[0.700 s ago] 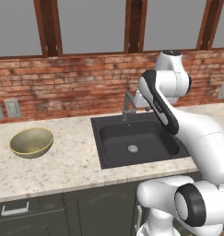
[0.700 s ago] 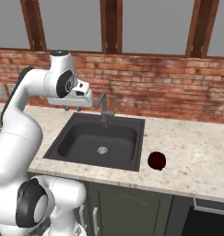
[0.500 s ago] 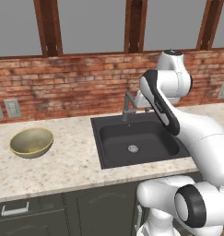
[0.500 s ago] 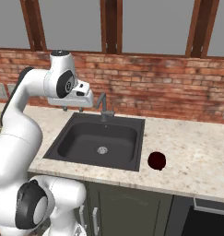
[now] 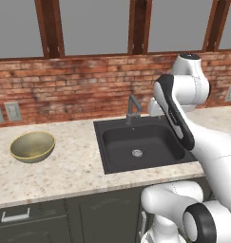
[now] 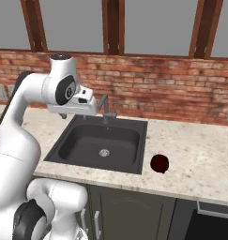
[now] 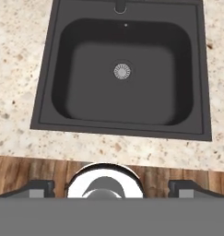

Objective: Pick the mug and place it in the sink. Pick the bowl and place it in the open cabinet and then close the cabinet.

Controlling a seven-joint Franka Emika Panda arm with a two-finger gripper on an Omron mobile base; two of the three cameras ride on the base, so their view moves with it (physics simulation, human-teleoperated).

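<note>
White arm raised and folded at elbow, wrist bent downward; tool (image 7: 111, 186) aimed straight down, fingers spread wide, holding nothing.

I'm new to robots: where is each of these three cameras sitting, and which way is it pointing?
Left base view: behind the arm on its left, looking forward and down at the sink and bowl; white arm rises lower right.
Right base view: behind on its right, facing the same sink and the mug; arm rises lower left.
Hand view: on the hand, looking straight down into the sink; open finger tips at bottom.
All three share the sink and its drain.
</note>
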